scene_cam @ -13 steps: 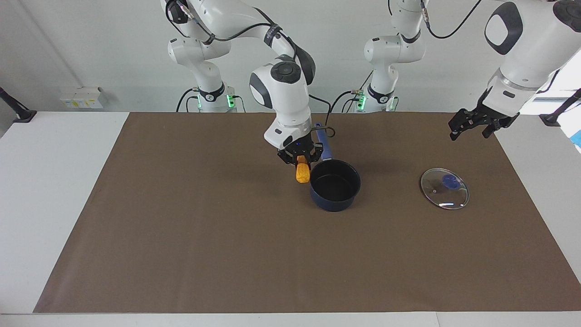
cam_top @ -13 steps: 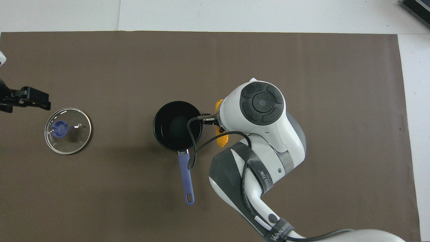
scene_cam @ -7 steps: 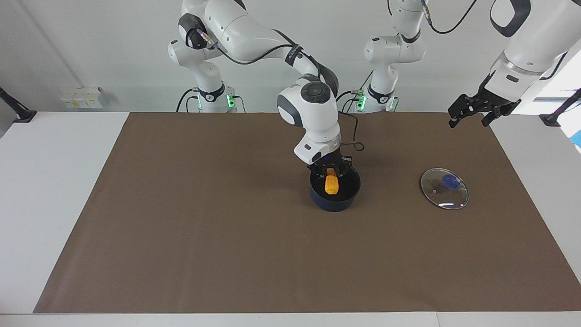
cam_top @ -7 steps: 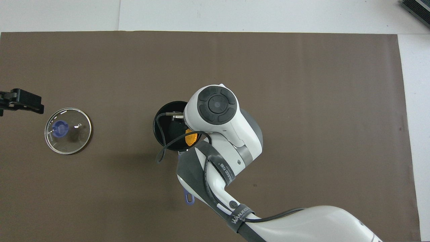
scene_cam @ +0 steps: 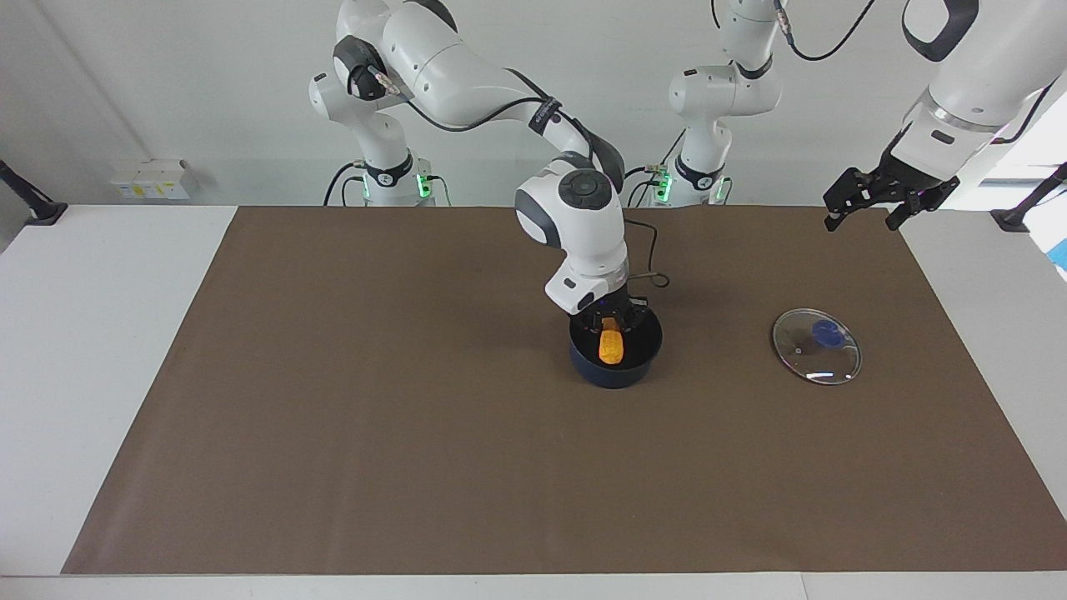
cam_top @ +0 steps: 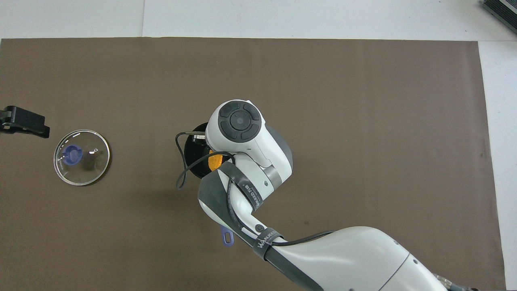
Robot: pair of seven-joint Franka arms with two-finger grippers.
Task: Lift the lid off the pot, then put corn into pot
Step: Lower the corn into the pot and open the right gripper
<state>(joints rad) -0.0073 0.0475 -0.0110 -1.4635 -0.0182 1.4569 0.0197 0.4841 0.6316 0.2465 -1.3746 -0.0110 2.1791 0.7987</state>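
The right tool (scene_cam: 611,323) was down inside the mouth of the pot (scene_cam: 615,371), clenched on the upper end of the corn (scene_cam: 611,346). The corn hung upright from it within the pot's walls; whether its lower end touched the black bottom could not be told. From overhead the right arm's wrist covered most of the pot, leaving only a dark arc of the rim (cam_top: 190,155) and a patch of orange cob (cam_top: 215,160) in sight. The tip of the pot's blue handle (cam_top: 227,237) stuck out from under the arm, pointing toward the robots.

The pot stood about midway along the brown mat (scene_cam: 375,417) that covered the worktop (scene_cam: 100,350). The lid (scene_cam: 816,345) lay flat on the mat, well apart from the pot, toward the left arm's end of the worktop, its blue knob (scene_cam: 828,333) facing up through the clear glass.

The left tool (scene_cam: 867,200) waited in the air over the mat's edge near that end, holding nothing, with its fingers spread apart. In the overhead view only its black tip (cam_top: 24,121) showed, close to the lid but not touching it.

A black cable (cam_top: 181,169) looped from the right wrist out past the pot's rim.
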